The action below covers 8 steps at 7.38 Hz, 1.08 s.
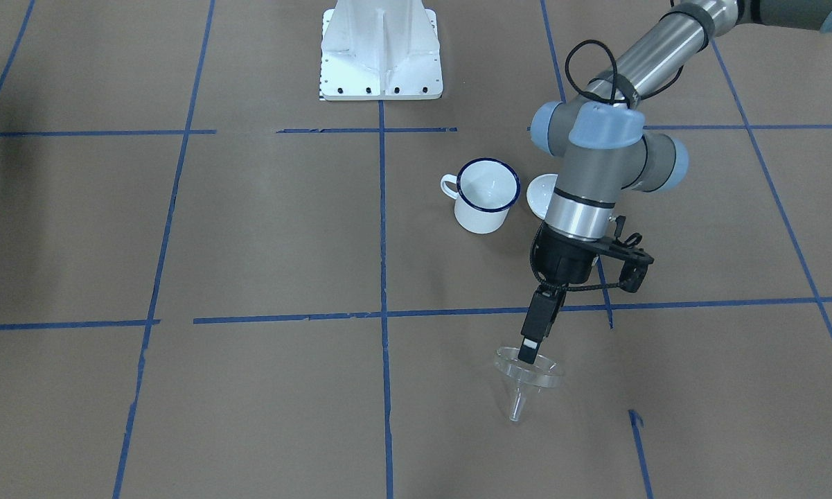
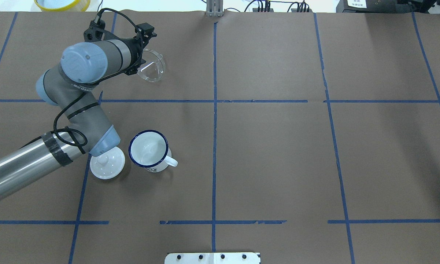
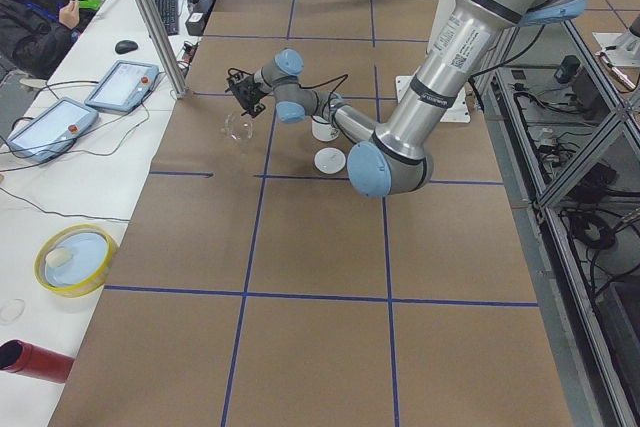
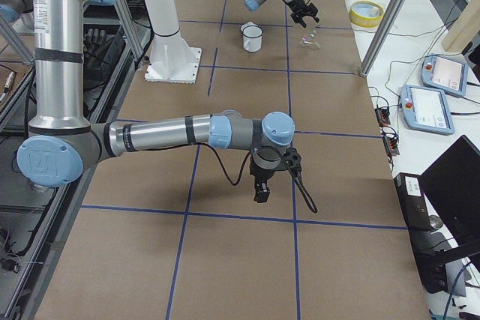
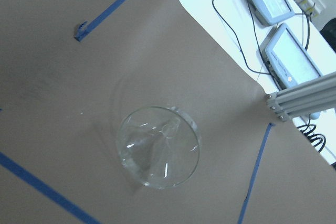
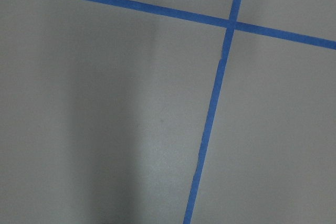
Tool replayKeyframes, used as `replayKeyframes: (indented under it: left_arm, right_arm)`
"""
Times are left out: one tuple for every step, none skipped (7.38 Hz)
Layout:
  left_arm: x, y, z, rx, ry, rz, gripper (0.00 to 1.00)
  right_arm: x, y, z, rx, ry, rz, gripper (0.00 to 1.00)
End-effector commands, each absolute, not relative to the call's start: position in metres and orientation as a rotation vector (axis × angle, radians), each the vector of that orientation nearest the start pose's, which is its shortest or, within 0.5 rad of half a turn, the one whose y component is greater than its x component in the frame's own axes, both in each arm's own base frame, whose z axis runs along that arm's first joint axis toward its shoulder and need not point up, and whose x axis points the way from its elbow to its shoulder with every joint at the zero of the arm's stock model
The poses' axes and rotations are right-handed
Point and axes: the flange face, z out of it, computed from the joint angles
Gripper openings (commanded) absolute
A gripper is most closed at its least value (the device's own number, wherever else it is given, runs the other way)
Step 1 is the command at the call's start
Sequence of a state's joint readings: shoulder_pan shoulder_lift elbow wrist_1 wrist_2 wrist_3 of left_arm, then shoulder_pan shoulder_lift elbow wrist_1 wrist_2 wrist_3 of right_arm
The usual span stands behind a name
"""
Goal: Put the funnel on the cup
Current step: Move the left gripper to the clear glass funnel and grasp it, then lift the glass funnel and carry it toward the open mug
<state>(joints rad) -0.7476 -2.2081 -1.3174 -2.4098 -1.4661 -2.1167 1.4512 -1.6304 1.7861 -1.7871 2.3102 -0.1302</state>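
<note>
The clear funnel (image 1: 526,378) lies below my left gripper (image 1: 528,353), whose fingers are open above its rim near the table's far left edge. It also shows in the overhead view (image 2: 152,66) beside the gripper (image 2: 141,64), and from above in the left wrist view (image 5: 157,153). The white cup (image 1: 485,194) with a dark blue rim stands upright and empty (image 2: 148,150), about a grid square away from the funnel, toward the robot's base. My right gripper (image 4: 261,192) shows only in the exterior right view, low over bare paper; I cannot tell if it is open.
A round white knobbed lid (image 2: 107,163) lies right beside the cup, partly under my left arm's elbow. A yellow-rimmed bowl (image 2: 60,3) sits past the far table edge. The robot's white base plate (image 1: 381,76) is behind the cup. Blue tape lines grid the brown paper.
</note>
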Motion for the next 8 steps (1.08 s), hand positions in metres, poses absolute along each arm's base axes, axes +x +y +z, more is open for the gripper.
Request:
replayKeyframes:
  left_arm:
    - [0.471, -0.623, 0.305, 0.205, 1.284, -1.235, 0.88]
    - [0.472, -0.624, 0.308, 0.204, 1.281, -1.236, 0.72]
    - [0.472, -0.625, 0.310, 0.205, 1.284, -1.235, 0.48]
    - [0.472, -0.624, 0.311, 0.205, 1.282, -1.234, 0.24]
    - [0.470, -0.626, 0.312, 0.210, 1.280, -1.237, 0.15]
    - [0.470, -0.626, 0.314, 0.212, 1.277, -1.235, 0.09]
    - [0.469, -0.625, 0.316, 0.212, 1.274, -1.234, 0.09]
    - [0.469, -0.625, 0.318, 0.212, 1.271, -1.235, 0.09]
  right_arm:
    - [0.011, -0.462, 0.605, -0.053, -0.741, -0.216, 1.00]
    - [0.011, -0.462, 0.605, -0.053, -0.741, -0.216, 1.00]
    - [0.011, -0.462, 0.605, -0.053, -0.741, -0.216, 1.00]
    - [0.011, -0.462, 0.605, -0.053, -0.741, -0.216, 1.00]
    - [0.011, -0.462, 0.605, -0.053, -0.741, -0.216, 1.00]
    - [0.011, -0.462, 0.604, -0.052, -0.741, -0.217, 1.00]
    - [0.011, -0.462, 0.605, -0.055, -0.741, -0.216, 1.00]
    - [0.011, -0.462, 0.605, -0.053, -0.741, -0.216, 1.00]
